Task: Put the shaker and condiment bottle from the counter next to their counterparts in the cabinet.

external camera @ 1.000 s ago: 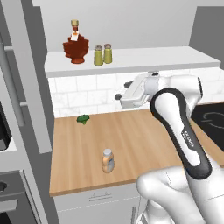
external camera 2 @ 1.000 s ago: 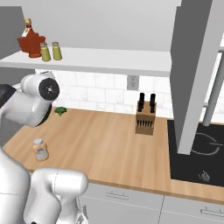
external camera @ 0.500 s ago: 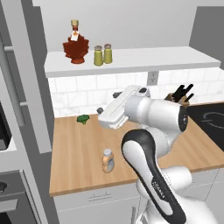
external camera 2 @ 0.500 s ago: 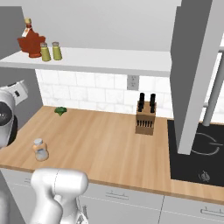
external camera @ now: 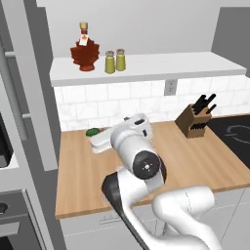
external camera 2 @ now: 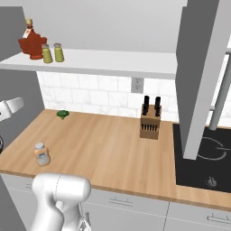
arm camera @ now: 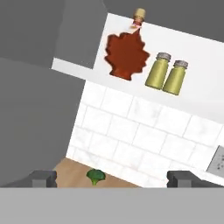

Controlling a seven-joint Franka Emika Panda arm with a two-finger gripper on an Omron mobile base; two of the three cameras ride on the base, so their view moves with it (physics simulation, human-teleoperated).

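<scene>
The condiment bottle (external camera 2: 42,154) stands upright on the counter (external camera 2: 113,149) near its front left edge, with nothing touching it. Two olive-yellow shakers (arm camera: 158,70) (arm camera: 176,77) stand side by side in the cabinet (external camera: 171,66), just right of the dark-red maple-leaf bottle (arm camera: 127,54). My gripper (arm camera: 112,179) is open and empty, its fingertips (arm camera: 43,178) spread wide. It points at the tiled wall below the shelf. In the left base view the gripper (external camera: 95,144) is held high and appears over the counter's back left, and my arm hides the condiment bottle there.
A green broccoli floret (external camera 2: 63,114) lies by the wall at the counter's back left. A knife block (external camera 2: 150,121) stands at the back right, beside a black cooktop (external camera 2: 203,158). A grey panel rises at the counter's left end, and a wall outlet (external camera: 170,87) is set in the tiles.
The arm has swung left and down from under the shelf to well above the counter at the left. The gripper stays open and empty. In the left base view the arm now covers the condiment bottle.
</scene>
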